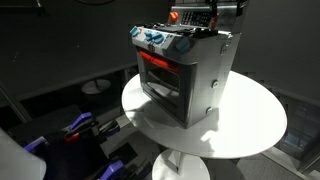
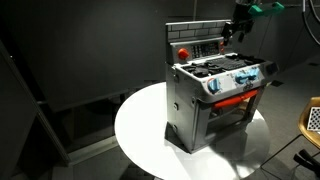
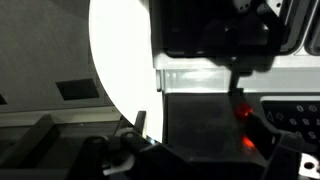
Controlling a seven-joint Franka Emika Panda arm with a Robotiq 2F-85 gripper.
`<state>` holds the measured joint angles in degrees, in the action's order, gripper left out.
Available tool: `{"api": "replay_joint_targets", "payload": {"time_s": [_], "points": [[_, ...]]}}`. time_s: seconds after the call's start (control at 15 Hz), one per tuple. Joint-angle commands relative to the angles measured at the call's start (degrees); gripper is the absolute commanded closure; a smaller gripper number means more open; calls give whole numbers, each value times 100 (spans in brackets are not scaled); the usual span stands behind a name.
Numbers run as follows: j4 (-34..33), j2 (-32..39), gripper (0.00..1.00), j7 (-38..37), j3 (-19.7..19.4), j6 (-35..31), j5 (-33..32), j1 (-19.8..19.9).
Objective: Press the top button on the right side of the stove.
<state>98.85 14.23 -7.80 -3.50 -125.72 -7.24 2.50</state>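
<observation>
The silver-grey toy stove (image 1: 190, 80) stands on a round white table (image 1: 250, 120), with a red door handle and blue knobs; it shows in both exterior views (image 2: 200, 110). Its silver-grey rear control panel (image 2: 195, 50) rises behind the cooktop. My gripper (image 2: 234, 30) hangs at the panel's far end in an exterior view, fingers apart and holding nothing, and sits above the stove's back (image 1: 213, 14). In the wrist view the fingertip (image 3: 235, 90) ends just above two glowing red buttons, the upper (image 3: 243, 112) and the lower (image 3: 248, 143). Whether it touches the panel I cannot tell.
The table (image 2: 140, 130) extends well beyond the stove on its open side. Blue and purple objects (image 1: 75, 125) lie on the dark floor below. A pale round item (image 1: 95, 87) sits on the floor behind. A yellowish object (image 2: 312, 118) stands at the frame edge.
</observation>
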Motion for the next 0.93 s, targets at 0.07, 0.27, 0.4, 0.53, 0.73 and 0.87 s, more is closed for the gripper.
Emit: {"api": "replay_joint_targets", "payload": {"time_s": [0.07,0.27,0.4,0.53,0.73,0.87], "points": [[-245,182,0,161,-28,-120,37,20],[-293,224,0,178,-37,-129,45,31],[-236,160,0,224,-34,-93,59,40],[-110,36,0,330,-23,3,77,51],[145,-203,0,601,5,184,158,93],[327,-393,0,767,3,340,177,125]]}}
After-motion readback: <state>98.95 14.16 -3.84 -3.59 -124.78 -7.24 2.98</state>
